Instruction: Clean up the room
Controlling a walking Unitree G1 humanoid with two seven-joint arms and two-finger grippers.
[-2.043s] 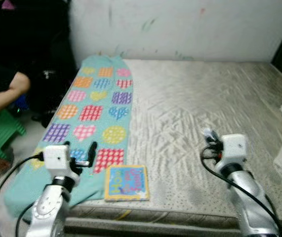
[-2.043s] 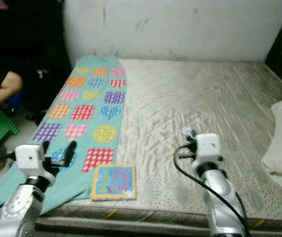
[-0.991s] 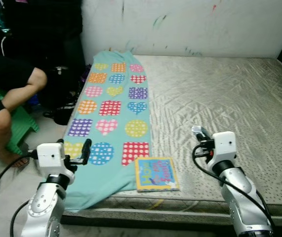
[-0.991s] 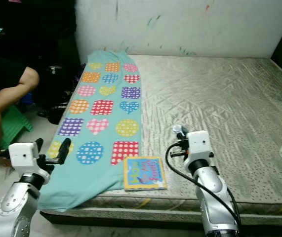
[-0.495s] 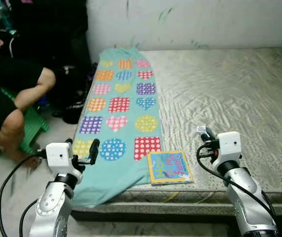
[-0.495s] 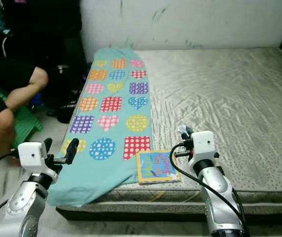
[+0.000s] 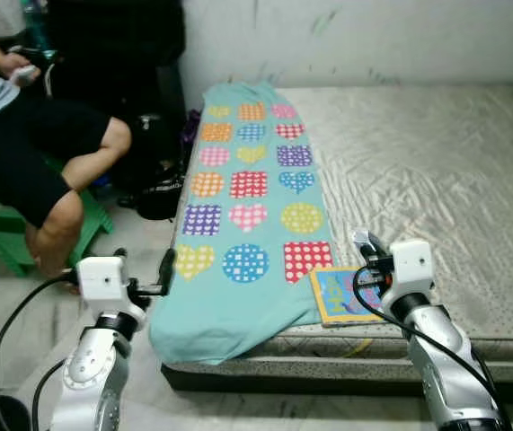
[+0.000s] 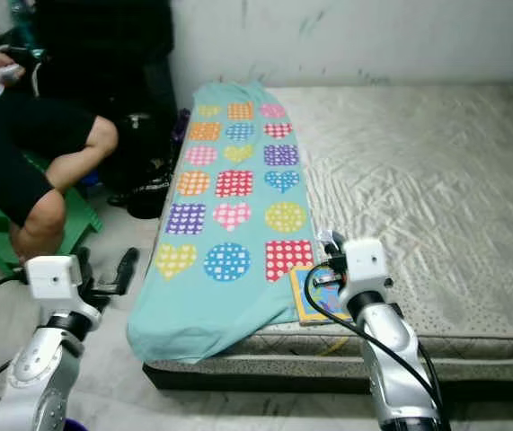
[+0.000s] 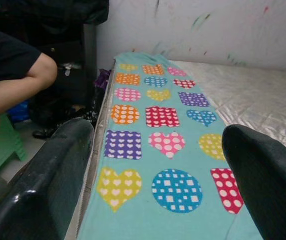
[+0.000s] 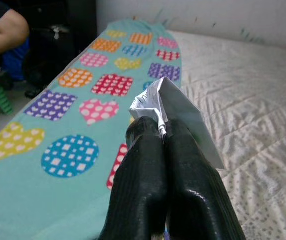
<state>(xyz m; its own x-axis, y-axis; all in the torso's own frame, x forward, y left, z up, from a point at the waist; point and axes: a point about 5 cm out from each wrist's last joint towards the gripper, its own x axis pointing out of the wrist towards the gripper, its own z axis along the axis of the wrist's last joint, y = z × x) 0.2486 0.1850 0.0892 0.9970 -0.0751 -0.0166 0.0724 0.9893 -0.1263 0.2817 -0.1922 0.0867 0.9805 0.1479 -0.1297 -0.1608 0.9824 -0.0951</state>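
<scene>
Right claw (image 10: 162,131) clenched on a crumpled scrap of white paper (image 10: 169,109), held above the near edge of the bed (image 7: 436,171). Left claw (image 9: 158,170) released, fingers wide apart, nothing between them, hovering over the floor (image 7: 139,269) off the bed's left side.

Progress, judged from how things lie: early. One bit of litter is picked up but not yet dropped anywhere; no bin can be made out for certain. Still to tidy:
- picture book (image 7: 341,294), flat on the mattress just below and left of the right claw, near the bed's front edge
- patterned teal blanket (image 7: 247,206), stretched ahead of the left claw along the bed's left side, its near end hanging over the mattress corner

Room to move:
- right of the right claw and beyond it, bare mattress, wide open
- left of the left claw, a seated person (image 7: 31,153) on a green stool (image 7: 4,233), near; floor strip between stool and bed is narrow
- dark bags (image 7: 157,193) against the bed side ahead of the left claw narrow it further
</scene>
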